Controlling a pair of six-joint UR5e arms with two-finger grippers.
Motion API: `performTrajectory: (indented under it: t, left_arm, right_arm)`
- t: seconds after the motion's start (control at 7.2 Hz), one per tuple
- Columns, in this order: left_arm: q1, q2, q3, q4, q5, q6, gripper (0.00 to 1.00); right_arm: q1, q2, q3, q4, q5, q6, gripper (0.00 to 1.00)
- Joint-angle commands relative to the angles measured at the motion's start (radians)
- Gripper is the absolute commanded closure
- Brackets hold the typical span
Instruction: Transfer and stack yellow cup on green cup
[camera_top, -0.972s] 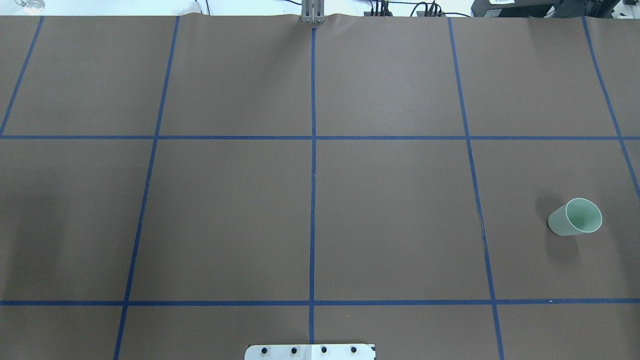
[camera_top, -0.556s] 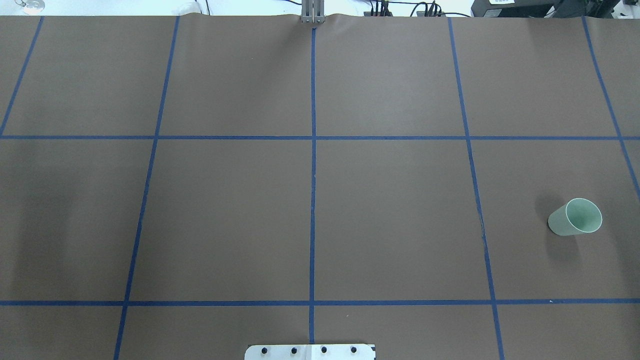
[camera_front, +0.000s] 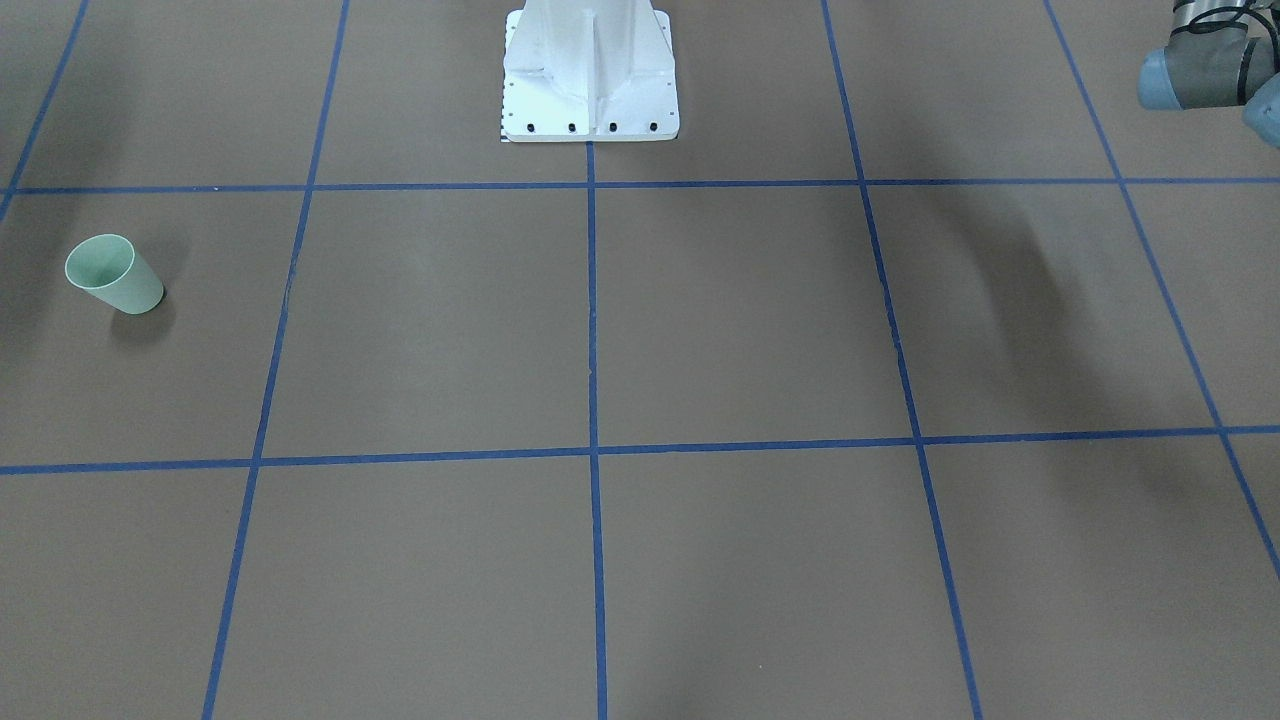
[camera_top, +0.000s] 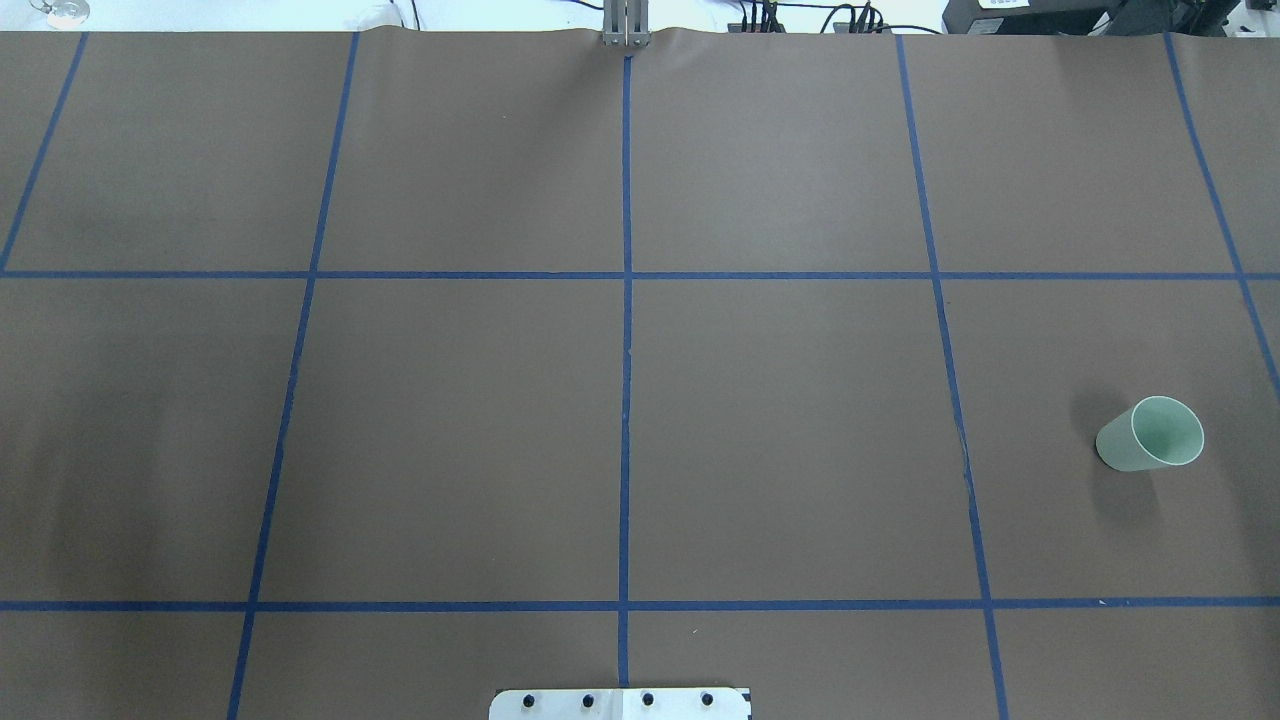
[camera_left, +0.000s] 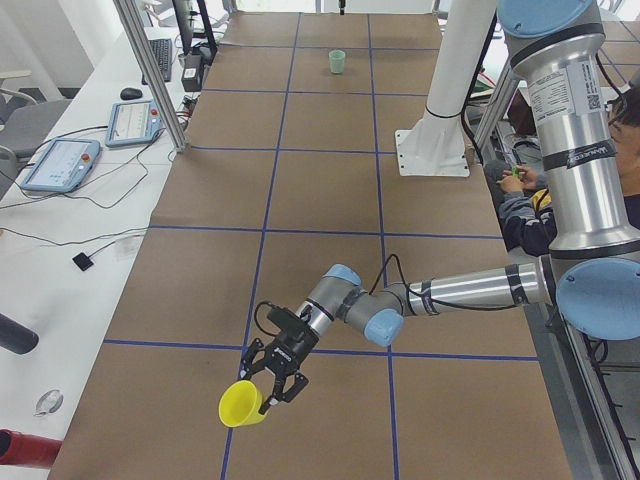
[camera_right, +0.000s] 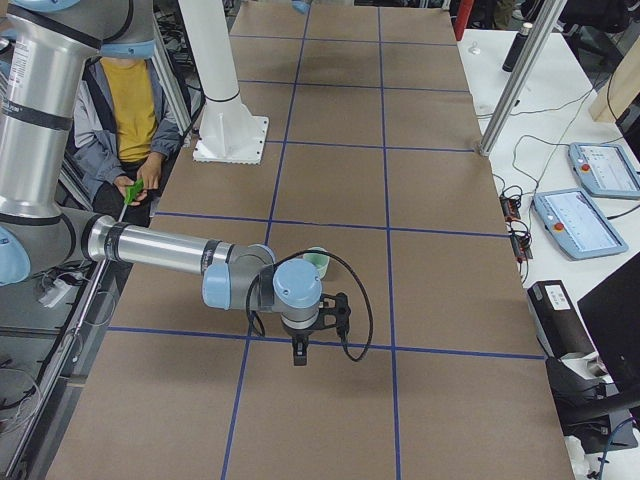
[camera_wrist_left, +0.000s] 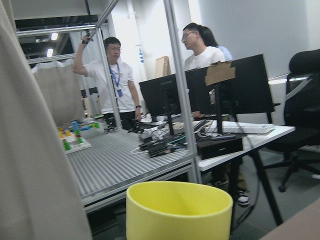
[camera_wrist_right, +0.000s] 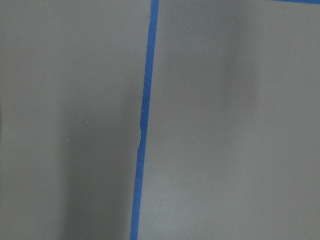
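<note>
The green cup (camera_top: 1150, 435) stands upright on the brown table, on my right side; it also shows in the front-facing view (camera_front: 113, 275) and far off in the left side view (camera_left: 337, 61). The yellow cup (camera_left: 241, 404) is at the tip of my left gripper (camera_left: 268, 385), tilted, high over the table's left end. The left wrist view shows its rim (camera_wrist_left: 179, 210) close up, with no fingers in sight. My right gripper (camera_right: 299, 355) hangs over the table near the green cup (camera_right: 316, 262). My left gripper is closed on the yellow cup, and my right gripper is open.
The white robot pedestal (camera_front: 590, 70) stands at the table's robot-side edge. Blue tape lines (camera_top: 625, 300) divide the brown table into squares. Aluminium posts (camera_left: 150, 70) and teach pendants (camera_left: 58, 163) line a side bench. A seated person (camera_right: 135, 110) is beside the pedestal.
</note>
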Motion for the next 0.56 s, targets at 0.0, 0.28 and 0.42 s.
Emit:
performTrajectory:
  t: [0.0, 0.28, 0.42]
  left_arm:
    - [0.000, -0.003, -0.001, -0.298, -0.038, 0.284, 0.63]
    - [0.008, -0.007, 0.002, -0.515, -0.187, 0.402, 0.72]
    - [0.008, -0.006, -0.002, -0.588, -0.253, 0.474, 0.82]
  right_arm:
    - [0.001, -0.004, -0.003, -0.001, 0.008, 0.000, 0.00]
    - [0.001, -0.004, -0.001, -0.001, 0.010, 0.001, 0.00]
    - [0.000, -0.004, -0.001, -0.003, 0.010, 0.003, 0.00]
